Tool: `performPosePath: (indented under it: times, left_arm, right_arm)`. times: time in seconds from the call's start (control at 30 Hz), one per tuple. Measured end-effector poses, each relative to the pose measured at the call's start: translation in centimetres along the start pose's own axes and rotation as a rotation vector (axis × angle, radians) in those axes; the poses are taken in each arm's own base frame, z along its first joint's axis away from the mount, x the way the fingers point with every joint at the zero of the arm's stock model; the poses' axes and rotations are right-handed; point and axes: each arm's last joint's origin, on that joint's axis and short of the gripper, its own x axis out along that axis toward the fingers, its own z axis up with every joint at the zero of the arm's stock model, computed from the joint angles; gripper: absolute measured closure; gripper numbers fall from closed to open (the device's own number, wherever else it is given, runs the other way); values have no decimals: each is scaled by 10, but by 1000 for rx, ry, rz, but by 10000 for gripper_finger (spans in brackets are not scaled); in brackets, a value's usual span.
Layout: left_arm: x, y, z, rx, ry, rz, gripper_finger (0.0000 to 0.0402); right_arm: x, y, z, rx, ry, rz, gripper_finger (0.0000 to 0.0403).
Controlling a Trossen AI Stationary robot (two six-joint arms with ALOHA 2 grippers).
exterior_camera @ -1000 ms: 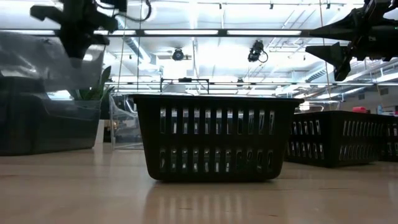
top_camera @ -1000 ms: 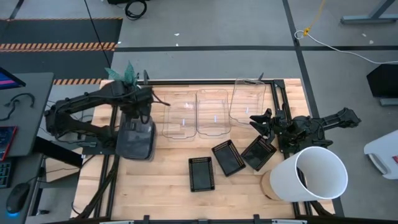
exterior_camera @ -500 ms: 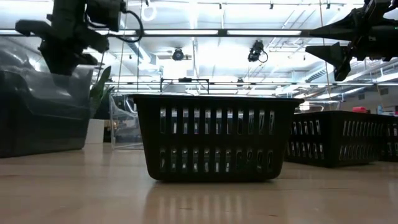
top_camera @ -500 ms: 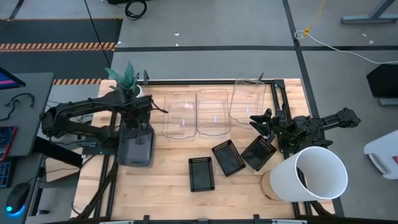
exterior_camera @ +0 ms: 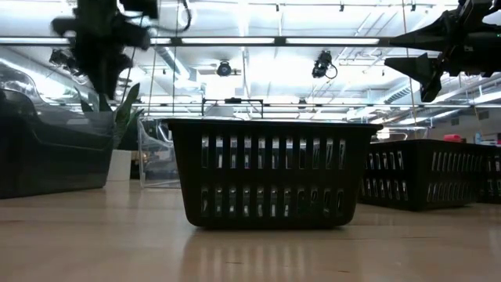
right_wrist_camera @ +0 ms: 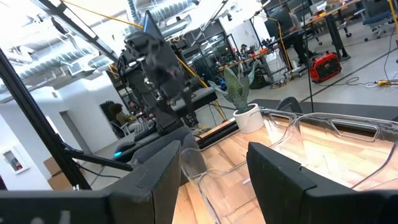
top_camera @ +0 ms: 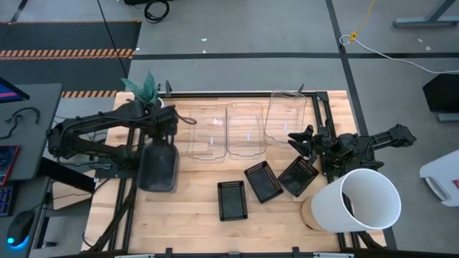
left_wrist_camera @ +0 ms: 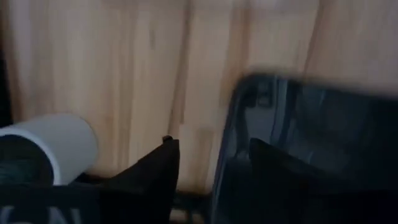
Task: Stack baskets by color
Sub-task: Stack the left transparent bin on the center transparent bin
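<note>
Left tool has just released, fingers now spread and empty above the grey basket stack, mid-left of the high view on the tabletop. We judge grey stacking done. Right tool waits open, empty.

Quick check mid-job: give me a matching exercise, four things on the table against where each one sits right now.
Things:
1. grey trays
2. clear bins
3. black baskets
4. white bucket

Places:
A. standing upright at the right near corner
B. in a row along the far side
C. loose near the middle front
D. at the left, just below the left gripper

Pairs: 1-D, 2-B, 3-C, 4-A
</note>
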Motion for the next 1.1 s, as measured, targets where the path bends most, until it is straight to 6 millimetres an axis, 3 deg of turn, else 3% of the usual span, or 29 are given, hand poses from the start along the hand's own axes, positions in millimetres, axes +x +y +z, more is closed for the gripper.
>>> performPosePath:
  times: [0.27,0.57,0.77,0.93,1.1]
  left_arm:
    - [-13,-33,31,-168,-256,-124,199]
    - [10,-73,61,-184,-270,-62,218]
    - [35,-81,85,-133,-220,-44,209]
    - [40,-84,115,-66,-220,-21,189]
    - [46,-87,132,57,-194,-4,170]
  right_arm:
    - [0,0,0,0,0,0,214]
    - [0,0,0,0,0,0,214]
    - [0,0,0,0,0,0,214]
    - [0,0,0,0,0,0,214]
    - [0,0,0,0,0,0,214]
